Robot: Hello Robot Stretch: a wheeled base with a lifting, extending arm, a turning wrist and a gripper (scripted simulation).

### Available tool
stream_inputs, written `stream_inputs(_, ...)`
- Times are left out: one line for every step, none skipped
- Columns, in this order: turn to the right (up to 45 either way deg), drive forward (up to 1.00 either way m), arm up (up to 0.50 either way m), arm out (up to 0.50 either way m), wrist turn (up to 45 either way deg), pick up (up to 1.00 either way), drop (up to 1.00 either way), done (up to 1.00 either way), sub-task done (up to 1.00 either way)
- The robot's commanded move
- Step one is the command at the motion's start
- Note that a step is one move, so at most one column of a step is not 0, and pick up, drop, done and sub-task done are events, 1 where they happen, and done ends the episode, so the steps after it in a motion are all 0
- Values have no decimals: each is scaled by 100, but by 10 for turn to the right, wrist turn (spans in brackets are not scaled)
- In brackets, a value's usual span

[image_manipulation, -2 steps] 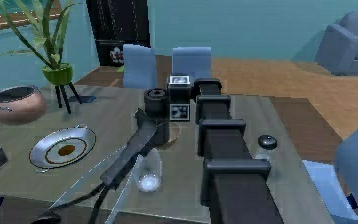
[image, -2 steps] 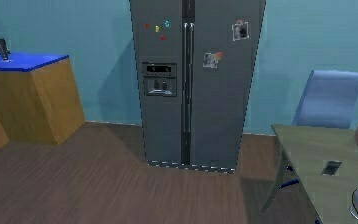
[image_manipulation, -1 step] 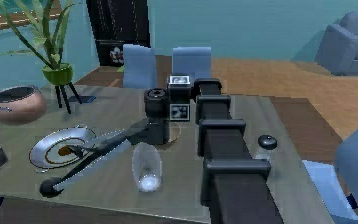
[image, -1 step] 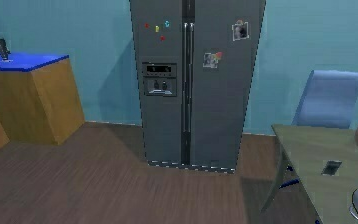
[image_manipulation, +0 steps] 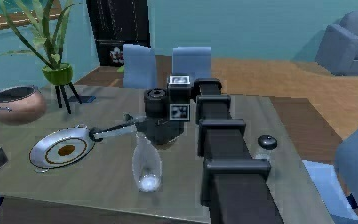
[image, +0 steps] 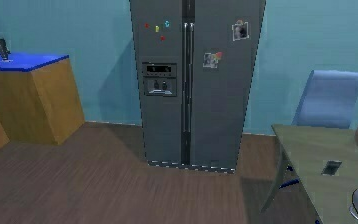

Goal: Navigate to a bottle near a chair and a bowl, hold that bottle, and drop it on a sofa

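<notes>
— Listing by size, what leads?
— Grey table (image_manipulation: pixel 97 190); dark arm (image_manipulation: pixel 227 150) extended across it.
— Then?
— One frying pan (image_manipulation: pixel 65 150), brown bowl (image_manipulation: pixel 17 103), clear bottle (image_manipulation: pixel 145 165) on the tabletop beside the pan; gripper (image_manipulation: pixel 157 128) at the bottle, whether it holds anything cannot be told.

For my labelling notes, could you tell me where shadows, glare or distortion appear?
Forward view: the fridge shadows the wall at its left, and its sides lean only in the picture; arm side view: a bright glint on the clear bottle.
</notes>
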Motion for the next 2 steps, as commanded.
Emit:
stream_inputs(0,0,0,0,240,0,0,0,0)
stream_inputs(0,0,-30,0,0,0,0,0,0)
